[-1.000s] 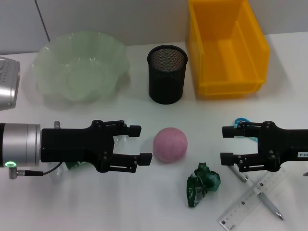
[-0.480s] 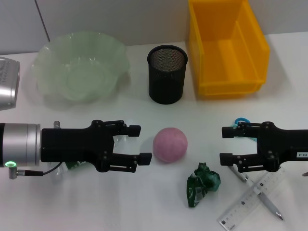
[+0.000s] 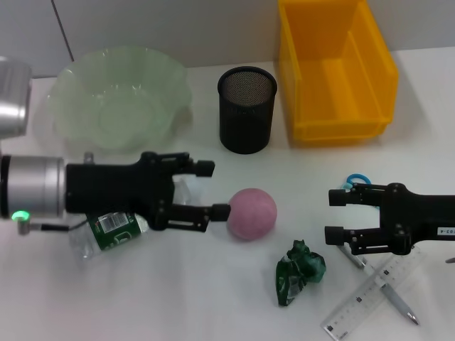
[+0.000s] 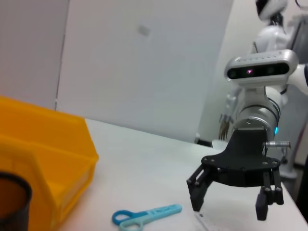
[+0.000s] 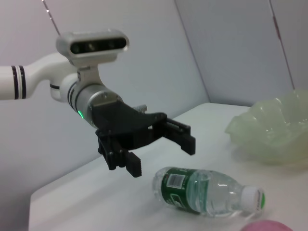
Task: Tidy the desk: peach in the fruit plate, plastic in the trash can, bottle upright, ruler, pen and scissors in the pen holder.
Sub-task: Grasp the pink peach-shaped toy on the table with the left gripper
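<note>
A: Where is the peach (image 3: 251, 213)?
B: At the centre of the head view, on the white desk (image 3: 178, 298), free of any grip. The left end effector (image 3: 212, 189) is just beside it on the left, its fingers spread wide and empty; the lower fingertip nearly reaches the fruit, though whether they touch cannot be told.

A: And the bottle (image 3: 114, 230)?
B: On its side at lower left, partly under the left arm, green label showing. In the right wrist view the bottle (image 5: 207, 192) has a white cap.

A: The other arm?
B: The right end effector (image 3: 334, 213) hovers at the right, open, holding nothing. Scissors (image 3: 353, 180) with blue handles lie just behind it. A pen (image 3: 394, 298) and a clear ruler (image 3: 373, 293) cross at lower right.

A: The rest?
B: Crumpled green plastic (image 3: 299, 271) lies below and right of the peach. Along the top: pale green fruit plate (image 3: 119, 96) at left, black mesh pen holder (image 3: 246, 109) in the middle, yellow bin (image 3: 334, 67) at right.
</note>
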Controlling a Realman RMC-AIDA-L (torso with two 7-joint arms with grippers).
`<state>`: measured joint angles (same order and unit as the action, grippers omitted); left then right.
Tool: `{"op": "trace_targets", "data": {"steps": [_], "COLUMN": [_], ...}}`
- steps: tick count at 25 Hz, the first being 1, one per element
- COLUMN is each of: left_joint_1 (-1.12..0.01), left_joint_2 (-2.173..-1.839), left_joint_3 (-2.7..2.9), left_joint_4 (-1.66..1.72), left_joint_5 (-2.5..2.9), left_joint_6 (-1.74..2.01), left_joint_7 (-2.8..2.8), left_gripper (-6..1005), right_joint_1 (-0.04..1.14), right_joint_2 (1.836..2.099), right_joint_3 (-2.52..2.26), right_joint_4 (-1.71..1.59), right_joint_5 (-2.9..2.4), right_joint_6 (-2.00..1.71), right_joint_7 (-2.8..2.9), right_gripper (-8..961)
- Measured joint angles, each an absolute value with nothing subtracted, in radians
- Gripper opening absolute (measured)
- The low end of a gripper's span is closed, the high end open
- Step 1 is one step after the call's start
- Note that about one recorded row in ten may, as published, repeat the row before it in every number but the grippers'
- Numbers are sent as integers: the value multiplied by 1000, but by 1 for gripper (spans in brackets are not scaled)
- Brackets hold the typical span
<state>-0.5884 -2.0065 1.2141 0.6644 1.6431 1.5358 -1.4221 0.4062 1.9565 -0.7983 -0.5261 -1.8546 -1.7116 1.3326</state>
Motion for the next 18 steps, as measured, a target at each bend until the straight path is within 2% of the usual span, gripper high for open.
{"op": "trace_targets", "data": {"steps": [5,11,18], "left_joint_1": [-668,-761,-780], "left_joint_2": [-2018,-2066,-2075], "left_joint_3": [1210,1233,1395], "left_joint_4": [703,717,724], "left_joint_5": [1756,1952,1965], "left_joint_6": [1487,1378,1239], "left_joint_7": [-1427,-1441,-1444], "left_gripper": [790,782,772], "right_joint_1": [401,391,379], "right_joint_2": [1952,1943,1939], "right_joint_3": [-798,-794,-793], "right_joint_4": [-509,-508,-507], "right_joint_5": [-1855,-1855,-1855], "right_joint_6": [-1698,-1689,-1689], "right_joint_7": [1333,1358,1374], "right_gripper": [826,827,826]}}
